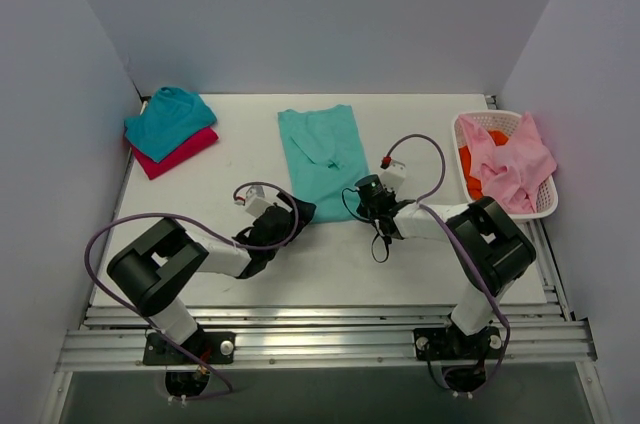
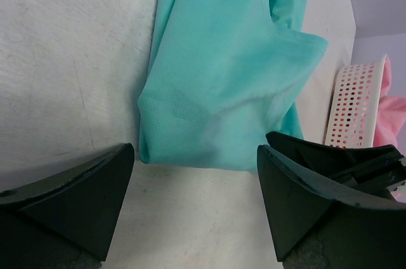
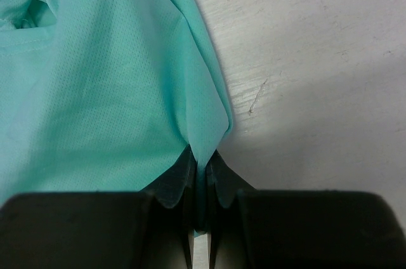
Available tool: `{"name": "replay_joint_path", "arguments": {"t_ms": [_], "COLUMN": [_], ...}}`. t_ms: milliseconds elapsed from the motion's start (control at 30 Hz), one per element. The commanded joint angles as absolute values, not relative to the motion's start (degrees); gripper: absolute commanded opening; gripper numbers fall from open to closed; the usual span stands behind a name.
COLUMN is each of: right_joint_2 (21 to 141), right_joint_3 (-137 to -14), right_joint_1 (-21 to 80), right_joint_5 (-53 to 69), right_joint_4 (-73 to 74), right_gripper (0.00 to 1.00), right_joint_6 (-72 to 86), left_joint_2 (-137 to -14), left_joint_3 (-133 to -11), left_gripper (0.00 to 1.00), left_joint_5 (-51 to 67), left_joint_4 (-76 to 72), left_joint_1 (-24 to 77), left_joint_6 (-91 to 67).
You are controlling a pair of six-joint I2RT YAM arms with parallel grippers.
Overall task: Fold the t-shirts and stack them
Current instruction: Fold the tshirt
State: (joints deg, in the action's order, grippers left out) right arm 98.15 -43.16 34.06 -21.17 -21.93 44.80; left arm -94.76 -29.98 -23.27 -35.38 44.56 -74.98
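Note:
The light mint-green t-shirt [image 1: 325, 149] lies folded lengthwise in the middle of the table. My right gripper [image 1: 366, 190] is shut on its near right corner; the right wrist view shows cloth [image 3: 114, 85] pinched between my fingers [image 3: 219, 177]. My left gripper [image 1: 300, 212] is open just short of the shirt's near left corner [image 2: 152, 148], touching nothing. A darker teal shirt [image 1: 168, 120] lies folded on a magenta-red one [image 1: 183, 152] at the far left.
A white lattice basket [image 1: 545, 206] at the far right holds pink [image 1: 510, 164] and orange [image 1: 470, 169] cloth; it also shows in the left wrist view [image 2: 352, 101]. Grey walls close the left, back and right. The table's front edge has metal rails [image 1: 320, 329].

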Motion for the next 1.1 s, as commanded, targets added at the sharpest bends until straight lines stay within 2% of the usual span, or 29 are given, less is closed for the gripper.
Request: {"name": "replay_joint_path", "arguments": {"t_ms": [0, 333, 467, 500, 567, 600, 633, 700, 733, 767, 1067], "right_joint_2": [98.70, 100.11, 100.20, 100.37, 100.46, 100.46, 100.37, 100.20, 99.76, 99.58, 92.56], "right_joint_3": [-42.01, -42.01, -41.92, -41.92, -41.92, -41.92, -41.92, -41.84, -41.75, -41.49, -39.46], "right_joint_1": [34.10, 34.10, 34.19, 34.10, 34.10, 34.10, 34.10, 34.19, 34.19, 34.19, 39.79], "right_joint_5": [-19.95, -19.34, -19.34, -19.34, -19.25, -19.25, -19.16, -19.07, -19.07, -18.99, -20.65], "right_joint_4": [-20.13, -21.01, -21.44, -21.36, -21.53, -21.62, -21.71, -21.53, -21.53, -21.36, -15.92], "right_gripper": [0.00, 0.00, 0.00, 0.00, 0.00, 0.00, 0.00, 0.00, 0.00, 0.00, 0.00], "right_joint_6": [44.65, 44.65, 44.65, 44.65, 44.65, 44.65, 44.65, 44.65, 44.65, 44.65, 46.67], "left_joint_2": [-97.38, -100.98, -101.86, -102.04, -102.65, -102.74, -102.83, -103.18, -103.18, -102.84, -92.66], "left_joint_3": [-29.26, -31.20, -31.73, -31.73, -31.73, -31.73, -31.90, -32.08, -32.08, -31.99, -26.02], "left_gripper": [0.90, 0.85, 0.78, 0.75, 0.56, 0.46, 0.27, 0.10, 0.05, 0.03, 0.02], "left_joint_5": [-27.68, -27.16, -26.72, -26.63, -26.54, -26.46, -26.46, -26.28, -26.19, -26.19, -24.79], "left_joint_4": [-25.32, -27.68, -28.47, -28.74, -29.26, -29.79, -29.79, -29.80, -29.62, -29.62, -27.42], "left_joint_1": [44.47, 44.30, 44.38, 44.30, 44.30, 44.30, 44.30, 44.21, 44.21, 44.21, 45.17], "left_joint_6": [-75.15, -74.27, -74.09, -73.83, -73.57, -73.39, -73.39, -72.86, -72.77, -72.60, -69.61]}}
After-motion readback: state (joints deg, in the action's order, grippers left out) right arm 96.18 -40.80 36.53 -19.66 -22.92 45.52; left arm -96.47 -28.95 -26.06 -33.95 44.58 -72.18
